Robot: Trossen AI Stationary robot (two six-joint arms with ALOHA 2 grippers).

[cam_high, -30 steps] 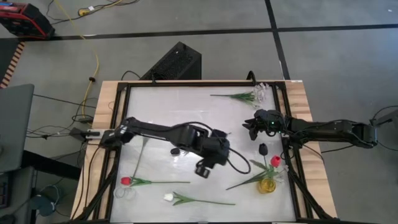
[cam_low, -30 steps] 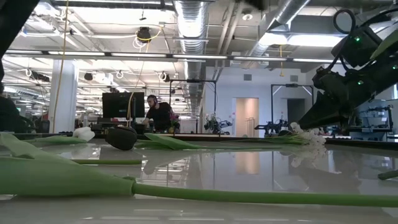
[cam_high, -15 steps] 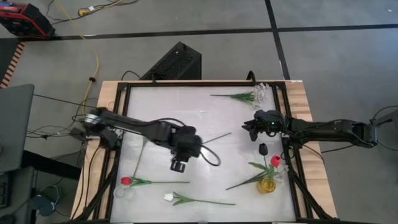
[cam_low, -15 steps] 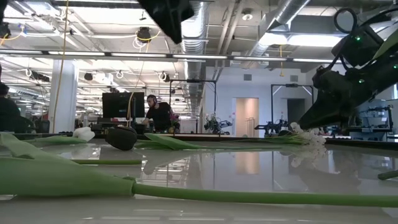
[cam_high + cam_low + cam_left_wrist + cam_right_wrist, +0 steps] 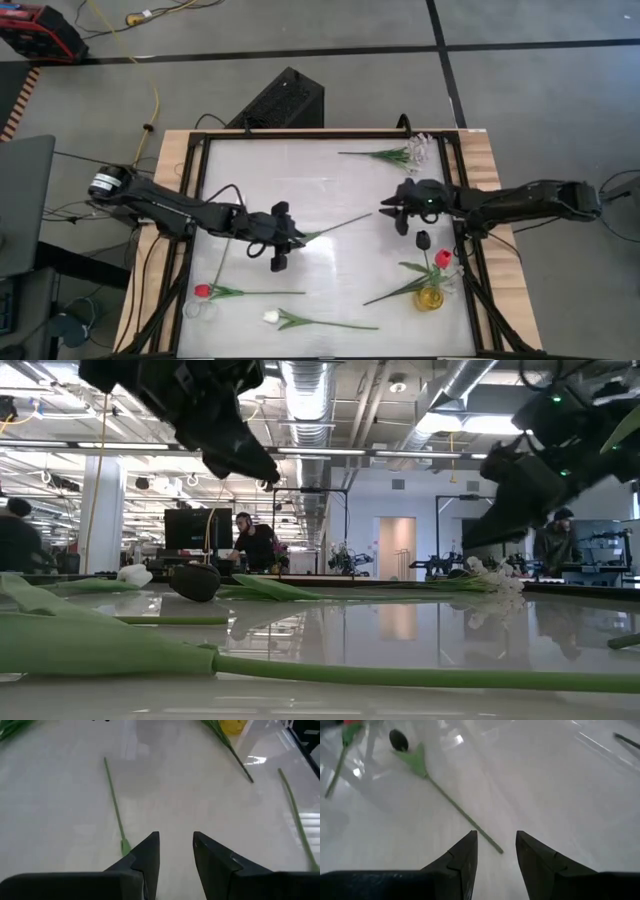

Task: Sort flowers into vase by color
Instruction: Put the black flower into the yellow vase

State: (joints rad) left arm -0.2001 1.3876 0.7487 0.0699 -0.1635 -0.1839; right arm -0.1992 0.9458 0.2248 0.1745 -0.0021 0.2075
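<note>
— Where are my grippers?

— My left gripper point(image 5: 283, 243) sits left of centre in the high view, fingers point(image 5: 146, 857) spread, empty, beside a bare green stem point(image 5: 335, 225). My right gripper point(image 5: 392, 212) is right of centre, fingers point(image 5: 462, 857) also apart.

— And the flowers?

— Near-black tulip point(image 5: 423, 239) just below it; red tulip point(image 5: 442, 259) in the yellow vase point(image 5: 431, 298), lower right.

Tabletop point(image 5: 300, 190) glossy white, smooth, mirror-like reflections; light wood border around it. Both tools' fingers point(image 5: 150, 855) matt dark plastic. Flowers point(image 5: 330, 323) on tabletop plastic-looking stems, smooth green.
</note>
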